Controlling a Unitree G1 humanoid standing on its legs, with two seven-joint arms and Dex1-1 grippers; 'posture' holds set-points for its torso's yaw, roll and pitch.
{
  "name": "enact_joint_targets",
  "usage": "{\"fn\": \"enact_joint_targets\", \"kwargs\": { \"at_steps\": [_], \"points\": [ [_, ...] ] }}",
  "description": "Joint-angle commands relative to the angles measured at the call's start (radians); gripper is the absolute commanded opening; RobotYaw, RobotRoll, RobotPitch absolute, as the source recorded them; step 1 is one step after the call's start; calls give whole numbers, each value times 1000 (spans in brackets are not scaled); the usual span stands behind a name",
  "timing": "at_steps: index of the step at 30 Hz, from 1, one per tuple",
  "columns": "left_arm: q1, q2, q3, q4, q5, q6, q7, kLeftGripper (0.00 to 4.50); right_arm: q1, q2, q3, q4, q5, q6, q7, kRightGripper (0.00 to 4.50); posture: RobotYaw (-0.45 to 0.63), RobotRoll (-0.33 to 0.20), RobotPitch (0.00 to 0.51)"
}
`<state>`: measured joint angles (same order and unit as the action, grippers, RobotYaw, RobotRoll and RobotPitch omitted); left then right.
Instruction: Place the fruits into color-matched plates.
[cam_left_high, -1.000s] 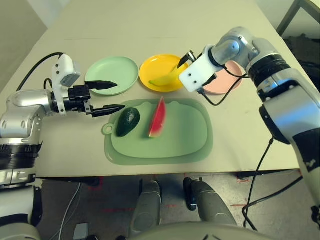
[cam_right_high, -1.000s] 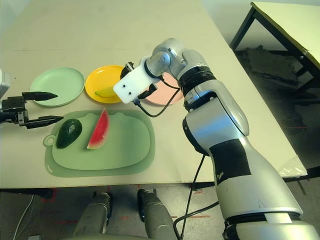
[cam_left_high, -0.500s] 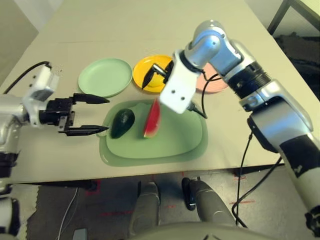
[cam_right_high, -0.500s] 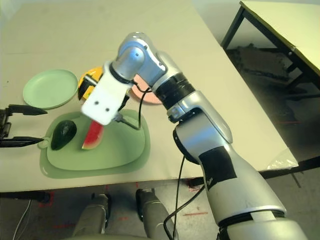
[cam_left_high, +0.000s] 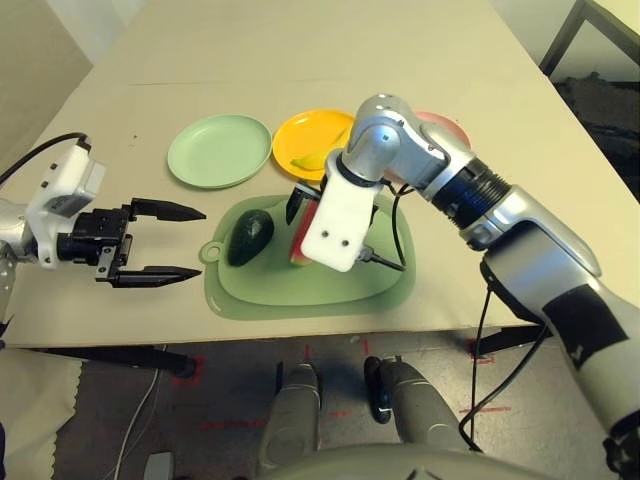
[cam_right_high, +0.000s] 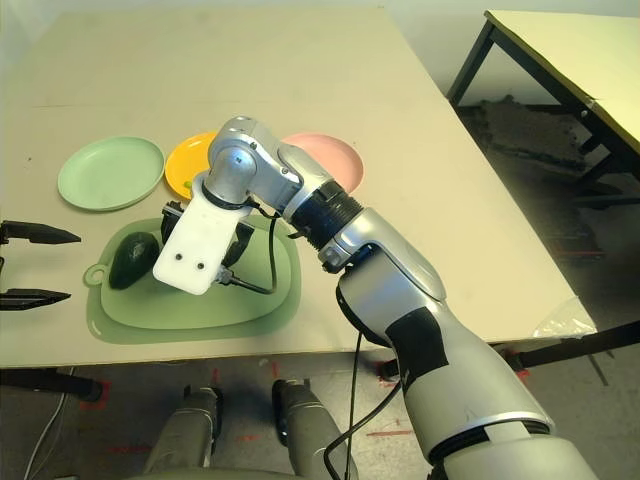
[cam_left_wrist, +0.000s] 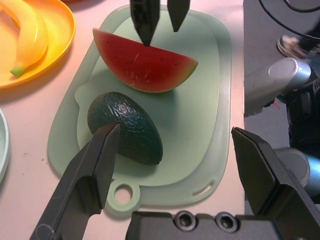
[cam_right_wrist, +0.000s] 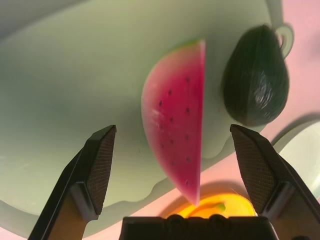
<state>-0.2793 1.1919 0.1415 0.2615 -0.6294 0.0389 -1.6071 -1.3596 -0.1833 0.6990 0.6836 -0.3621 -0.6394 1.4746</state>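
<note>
On the yellow plate (cam_left_high: 291, 133), at the far middle of the surface (cam_left_high: 120, 290), lies the banana (cam_left_high: 312, 160), so one fruit of three is matched. Two are left: the avocado (cam_left_high: 250, 237) on the left of the green mat (cam_left_high: 352, 284) and the watermelon wedge (cam_right_wrist: 175, 115) just right of it. The mint green plate (cam_left_high: 219, 151), far left, and the pink plate (cam_right_high: 326, 160), far right, wait for them. My right claw (cam_right_wrist: 173, 129) is wide open and empty above the watermelon wedge; my left claw (cam_left_high: 187, 243), near the avocado, is also spread wide, holding nothing.
</note>
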Motion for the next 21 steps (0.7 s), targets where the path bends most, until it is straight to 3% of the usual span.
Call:
{"fn": "enact_joint_targets", "kwargs": {
  "at_steps": [1,21],
  "points": [
    [14,0,13,-1,-1,-16,-7,4500,-35,37,25,64,-47,-27,-52,4473,96,0,190],
    [50,-15,49,-27,-2,-11,-7,4500,-25,135,102,257,-171,-80,-147,4473,129,0,199]
  ]
}}
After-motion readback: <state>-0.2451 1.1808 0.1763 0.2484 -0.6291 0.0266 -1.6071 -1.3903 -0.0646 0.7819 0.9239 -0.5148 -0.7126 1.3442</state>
